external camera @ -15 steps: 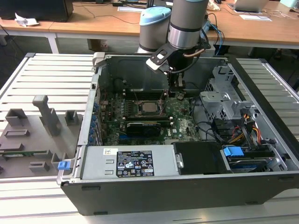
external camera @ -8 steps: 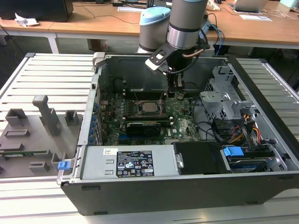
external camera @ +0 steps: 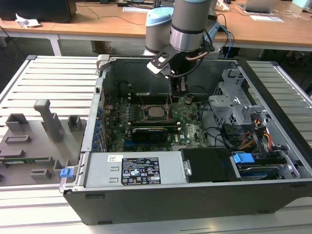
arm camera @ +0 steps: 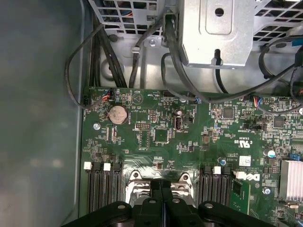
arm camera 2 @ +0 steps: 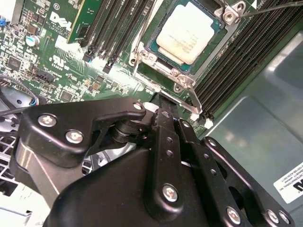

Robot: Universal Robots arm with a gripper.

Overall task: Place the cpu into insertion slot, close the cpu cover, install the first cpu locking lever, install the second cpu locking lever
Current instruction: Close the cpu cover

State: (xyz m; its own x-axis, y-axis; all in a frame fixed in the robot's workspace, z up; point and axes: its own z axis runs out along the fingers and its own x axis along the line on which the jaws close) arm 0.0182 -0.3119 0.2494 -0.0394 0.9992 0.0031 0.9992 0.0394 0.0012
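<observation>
Inside the open computer case [external camera: 97, 146], the gripper [arm camera 2: 162, 108] hangs low over the motherboard [external camera: 192, 129]. Its black fingers [arm camera: 152, 204] are pressed together, with nothing visible between them in both wrist views. The tips sit at the edge of the insertion slot [external camera: 155, 121], on the exterior view's right of it, just beside the silver rim; I cannot tell whether they touch it.

The cpu [arm camera 2: 189, 30] lies seated in the slot, dull silver top up. The cpu cover [arm camera 2: 161, 71] stands open beside it, and the chip is uncovered. A thin locking lever [arm camera 2: 272, 8] runs off from one corner of the socket. A second silver bar [arm camera 2: 193, 98] sits right next to the fingertips.

Black memory slots [arm camera 2: 113, 26] flank the socket on both sides. A long black card [external camera: 151, 131] lies just nearer than the socket. A coin battery [arm camera: 116, 114] sits on the board beyond the fingers, with black cables [arm camera: 102, 52] looping above it.

The grey power supply [external camera: 131, 168] fills the near side of the case, and a metal drive cage [external camera: 234, 105] stands to the exterior view's right. Outside the case, to the exterior view's left, grey fixtures [external camera: 44, 122] and a blue clip [external camera: 66, 171] rest on the slatted table [external camera: 58, 73]. Wooden desks [external camera: 97, 22] stand at the far side.
</observation>
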